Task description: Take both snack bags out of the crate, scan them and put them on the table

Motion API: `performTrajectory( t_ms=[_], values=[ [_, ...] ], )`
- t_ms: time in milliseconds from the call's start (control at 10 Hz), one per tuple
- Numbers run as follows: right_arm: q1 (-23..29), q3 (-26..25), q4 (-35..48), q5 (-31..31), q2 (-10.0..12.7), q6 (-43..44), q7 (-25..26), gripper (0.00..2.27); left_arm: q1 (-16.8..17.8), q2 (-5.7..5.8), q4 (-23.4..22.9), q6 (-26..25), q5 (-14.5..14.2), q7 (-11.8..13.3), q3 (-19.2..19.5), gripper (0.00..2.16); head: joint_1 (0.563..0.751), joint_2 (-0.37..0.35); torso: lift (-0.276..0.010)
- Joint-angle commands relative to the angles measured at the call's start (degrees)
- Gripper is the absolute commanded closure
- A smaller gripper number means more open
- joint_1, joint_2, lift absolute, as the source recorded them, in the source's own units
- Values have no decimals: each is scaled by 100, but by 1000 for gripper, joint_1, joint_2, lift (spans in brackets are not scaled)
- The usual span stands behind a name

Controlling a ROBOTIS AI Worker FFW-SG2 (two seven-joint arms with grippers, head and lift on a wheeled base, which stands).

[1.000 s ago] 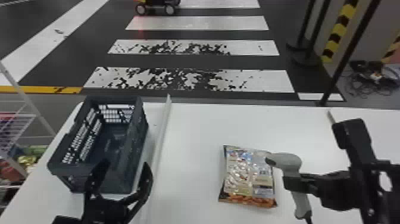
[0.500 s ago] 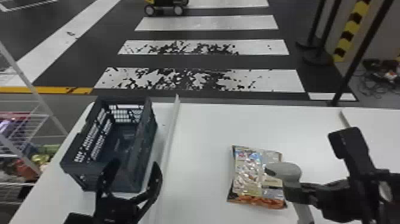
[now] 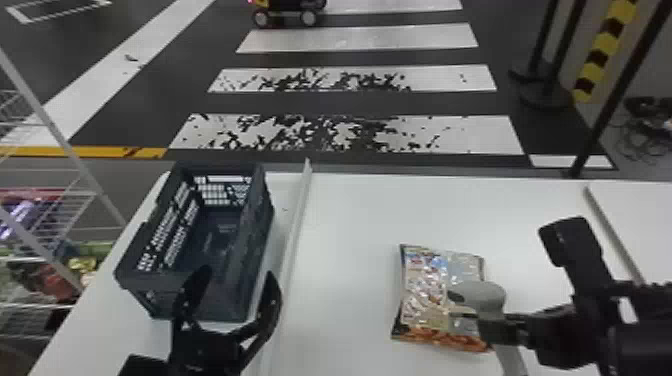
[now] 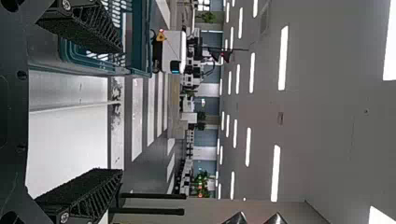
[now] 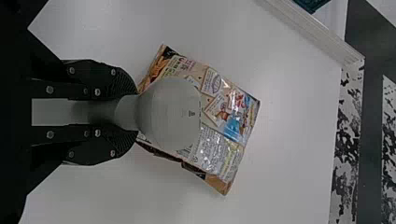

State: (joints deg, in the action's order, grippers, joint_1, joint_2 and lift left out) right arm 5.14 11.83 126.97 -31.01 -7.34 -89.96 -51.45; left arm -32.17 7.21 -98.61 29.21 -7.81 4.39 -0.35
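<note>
My left gripper (image 3: 232, 295) is open beside the near end of the dark crate (image 3: 250, 240), with nothing between its fingers. In the left wrist view the left gripper (image 4: 119, 109) stands wide apart, the crate (image 4: 142, 37) beyond one finger. The crate's visible floor is bare. My right gripper (image 3: 492, 325) is shut on the grey scanner (image 3: 480, 295), whose head is over the snack bags (image 3: 430, 300) on the white table. In the right wrist view the gripper (image 5: 126, 109) clasps the scanner (image 5: 170, 112) by its handle, and the bags (image 5: 224, 112) lie stacked beneath, one mostly covering the other.
A white raised strip (image 3: 295, 220) runs along the table (image 3: 360, 210) between crate and bags. Wire shelves (image 3: 55, 215) with goods stand at the left. Another strip (image 3: 612, 225) lies at the right. Barrier posts (image 3: 545, 60) stand on the floor beyond.
The whole head view has shifted slightly, carrying crate and bags rightward in it. The scanner, held in my right gripper, sits farther over the bags than before. The left gripper stays open near the crate.
</note>
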Motion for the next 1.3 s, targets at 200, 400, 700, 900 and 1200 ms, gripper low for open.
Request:
performTrajectory(
  t_ms=[200,400,700,900,1200],
  values=[
    [-294,-32,-515,-2,30,-12,65,2253,0,0,18,1,-1,0,0,83,695,114,-91],
    [-391,-76,-823,7,48,-12,83,2253,9,-9,26,1,-1,0,9,83,695,104,-91],
    [-452,-164,-972,68,92,-12,109,2253,35,-18,35,1,-1,0,9,83,695,97,-91],
    [-461,-340,-849,103,101,-12,100,2253,61,-18,79,1,8,0,0,83,695,91,-91],
    [-461,-638,-656,112,101,-12,109,2253,70,-18,88,1,8,0,-9,83,695,71,-91]
  ],
)
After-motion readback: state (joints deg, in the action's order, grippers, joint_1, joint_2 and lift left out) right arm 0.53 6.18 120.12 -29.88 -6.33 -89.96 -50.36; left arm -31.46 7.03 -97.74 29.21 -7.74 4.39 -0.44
